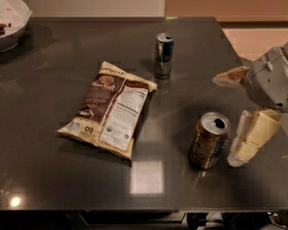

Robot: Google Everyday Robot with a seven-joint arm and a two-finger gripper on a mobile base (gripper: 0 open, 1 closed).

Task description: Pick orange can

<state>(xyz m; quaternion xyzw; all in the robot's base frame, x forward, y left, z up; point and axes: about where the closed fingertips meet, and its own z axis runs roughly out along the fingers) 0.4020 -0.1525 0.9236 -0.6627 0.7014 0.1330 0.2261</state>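
Note:
The orange can [209,140] stands upright on the dark table [48,176], toward the front right, with its silver top and pull-tab opening showing. My gripper [225,120] comes in from the right edge, just right of the can and a little behind it. Its two pale fingers are spread wide apart. One finger [248,138] reaches down beside the can's right side, and the other finger [229,76] sits farther back, behind the can. The gripper holds nothing.
A slim silver-and-blue can [163,55] stands at the back centre. A brown-and-cream snack bag [110,108] lies flat left of centre. A white bowl [7,23] sits at the back left corner. The table's right edge runs close behind the gripper.

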